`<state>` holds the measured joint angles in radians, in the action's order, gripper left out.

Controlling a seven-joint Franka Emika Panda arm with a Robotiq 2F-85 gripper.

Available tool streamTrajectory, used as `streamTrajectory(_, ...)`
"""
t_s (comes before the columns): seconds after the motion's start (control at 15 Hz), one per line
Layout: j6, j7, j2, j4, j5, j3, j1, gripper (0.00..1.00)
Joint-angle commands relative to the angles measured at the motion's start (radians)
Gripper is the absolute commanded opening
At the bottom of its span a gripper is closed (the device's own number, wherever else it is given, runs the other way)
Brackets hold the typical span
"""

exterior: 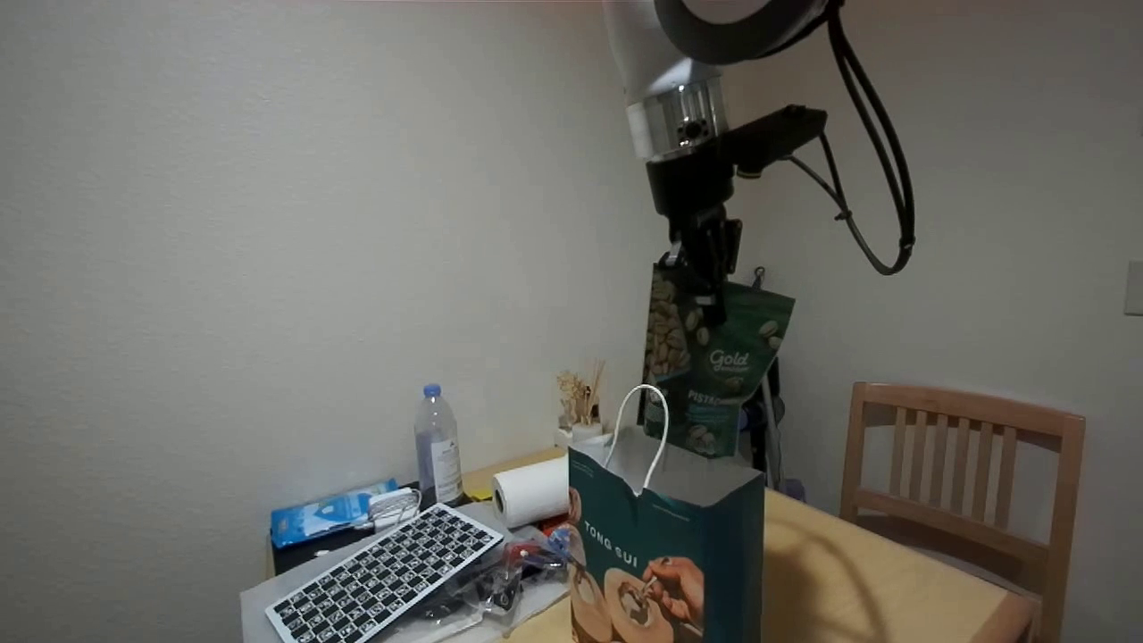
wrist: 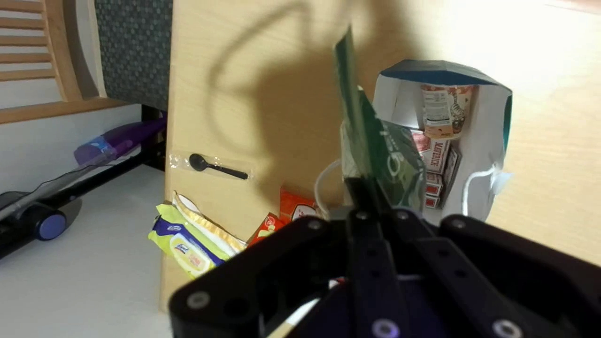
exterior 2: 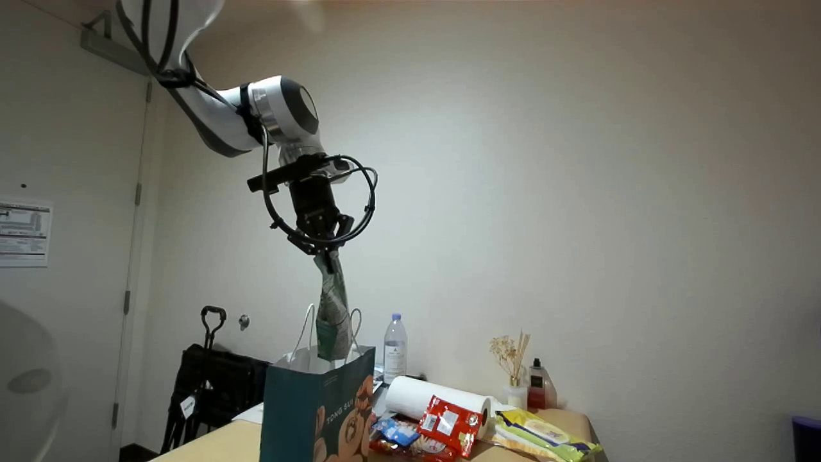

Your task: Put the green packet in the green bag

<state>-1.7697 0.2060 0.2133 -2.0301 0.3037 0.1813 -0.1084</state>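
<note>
The fingers (wrist: 371,239) clamp the upper edge of the green pistachio pouch (wrist: 399,162), which hangs at the mouth of the teal Tong Sui paper bag (wrist: 487,119); I cannot tell whether its base is inside. The pouch should be light, pliable and slick, best held along that edge. Rightward inside the bag lie a tiger-printed package (wrist: 446,111) and a red-and-white Maverick box (wrist: 435,156).

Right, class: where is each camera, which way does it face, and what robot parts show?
In an exterior view: off the robot, facing the green bag, wooden chair beyond; gripper and wrist show.
In an exterior view: off the robot, facing the bag, door beyond; more arm shows.
Wrist view: on the wrist, looking down into the bag; fingers show.
Both exterior views share bottle and paper roll.
</note>
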Motion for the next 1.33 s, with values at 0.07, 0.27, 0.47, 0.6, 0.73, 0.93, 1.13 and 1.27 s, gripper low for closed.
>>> streamTrajectory(0.07,0.029,0.047,-0.070,0.034,0.040,0.035,-0.018,0.00)
streamTrajectory(0.27,0.050,0.069,-0.112,0.057,0.057,0.051,-0.036,0.00)
streamTrajectory(0.47,0.072,0.077,-0.142,0.083,0.080,0.059,-0.056,0.00)
streamTrajectory(0.6,0.083,0.081,-0.156,0.095,0.098,0.060,-0.067,0.28)
streamTrajectory(0.73,0.081,0.082,-0.166,0.105,0.113,0.059,-0.074,0.39)
streamTrajectory(0.93,0.078,0.080,-0.170,0.115,0.128,0.057,-0.081,0.58)
streamTrajectory(1.13,0.074,0.077,-0.168,0.116,0.130,0.056,-0.083,0.78)
streamTrajectory(1.27,0.071,0.075,-0.165,0.116,0.132,0.057,-0.085,0.92)
